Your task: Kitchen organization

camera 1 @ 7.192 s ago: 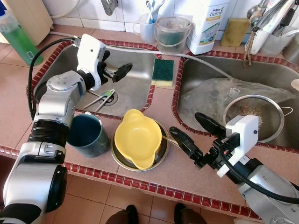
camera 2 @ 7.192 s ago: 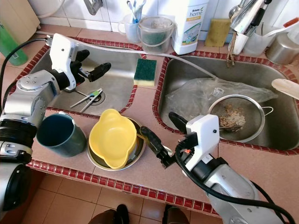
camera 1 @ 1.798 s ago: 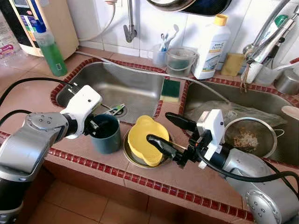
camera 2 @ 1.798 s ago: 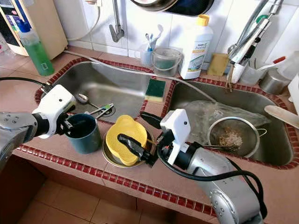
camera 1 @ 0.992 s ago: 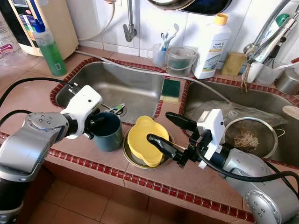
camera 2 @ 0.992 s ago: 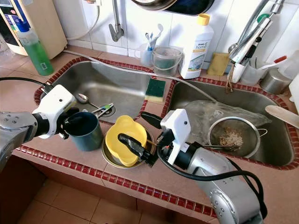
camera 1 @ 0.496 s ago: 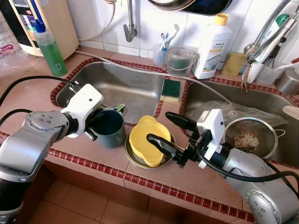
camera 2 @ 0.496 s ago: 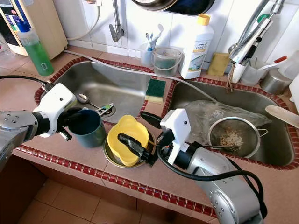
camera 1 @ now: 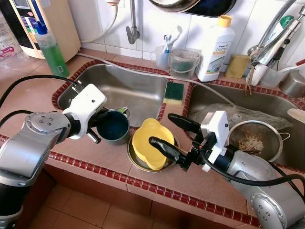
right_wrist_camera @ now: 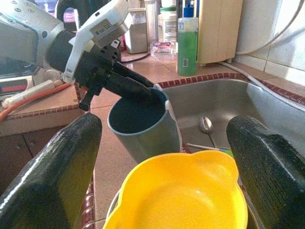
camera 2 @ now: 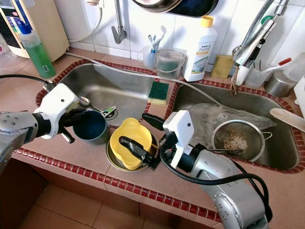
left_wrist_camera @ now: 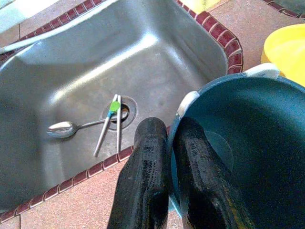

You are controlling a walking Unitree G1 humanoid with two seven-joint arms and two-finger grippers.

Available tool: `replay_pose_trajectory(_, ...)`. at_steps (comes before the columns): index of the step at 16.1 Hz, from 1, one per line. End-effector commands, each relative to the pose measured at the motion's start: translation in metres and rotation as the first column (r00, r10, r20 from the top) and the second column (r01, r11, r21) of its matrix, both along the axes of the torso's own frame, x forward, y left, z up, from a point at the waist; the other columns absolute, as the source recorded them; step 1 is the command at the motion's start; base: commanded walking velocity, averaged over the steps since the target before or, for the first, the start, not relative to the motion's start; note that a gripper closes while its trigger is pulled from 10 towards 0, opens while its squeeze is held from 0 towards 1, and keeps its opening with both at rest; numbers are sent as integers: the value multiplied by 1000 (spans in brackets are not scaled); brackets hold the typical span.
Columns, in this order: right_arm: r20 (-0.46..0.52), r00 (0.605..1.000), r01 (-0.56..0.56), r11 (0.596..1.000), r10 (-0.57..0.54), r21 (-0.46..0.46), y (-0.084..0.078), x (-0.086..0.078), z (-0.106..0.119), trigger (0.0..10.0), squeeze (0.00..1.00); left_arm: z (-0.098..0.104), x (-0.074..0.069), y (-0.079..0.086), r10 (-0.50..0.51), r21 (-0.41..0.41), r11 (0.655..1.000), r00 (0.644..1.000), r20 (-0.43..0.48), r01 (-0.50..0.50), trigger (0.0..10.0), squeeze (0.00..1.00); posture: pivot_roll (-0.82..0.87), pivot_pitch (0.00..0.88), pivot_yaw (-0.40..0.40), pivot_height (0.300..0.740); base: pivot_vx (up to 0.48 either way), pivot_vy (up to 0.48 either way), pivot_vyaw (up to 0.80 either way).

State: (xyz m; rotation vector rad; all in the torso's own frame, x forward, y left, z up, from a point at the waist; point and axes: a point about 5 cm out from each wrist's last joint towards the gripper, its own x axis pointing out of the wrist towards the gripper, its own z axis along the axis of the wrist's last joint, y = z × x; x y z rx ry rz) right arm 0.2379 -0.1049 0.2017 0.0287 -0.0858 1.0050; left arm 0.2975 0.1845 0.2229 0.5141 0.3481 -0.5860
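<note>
The left gripper (left_wrist_camera: 167,157) pinches the rim of a dark teal plastic mug (camera 1: 112,126), one finger inside and one outside, holding it tilted at the edge of the left steel sink basin (camera 1: 138,90) (spoon lying near its drain). The right gripper (camera 1: 167,130) spreads wide above a yellow plastic bowl (camera 1: 148,143) nested in a metal dish (camera 1: 135,159)

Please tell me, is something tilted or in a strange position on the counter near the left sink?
Yes. The dark teal mug is tipped away from the left sink, because the left gripper pinches its rim. The yellow bowl also sits askew in the metal bowl.
</note>
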Motion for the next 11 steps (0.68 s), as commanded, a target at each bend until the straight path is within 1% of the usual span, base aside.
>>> replay_pose_trajectory(1,11,1000,-9,1000,9,-5,0,0,1,10000,0,-7,-1,2,6,40,999,1000,-30,-5,0,0,-72,74,11,740,0,0,0)
replay_pose_trajectory(8,16,1000,-3,1000,3,-6,-1,1,3,10000,0,-5,0,3,1,47,999,1000,-17,0,0,0,-72,78,9,740,0,0,0)
replay_pose_trajectory(11,18,1000,0,1000,0,-3,-1,2,4,10000,0,-2,0,8,8,61,998,1000,-4,-8,0,0,-69,82,6,740,0,0,0)
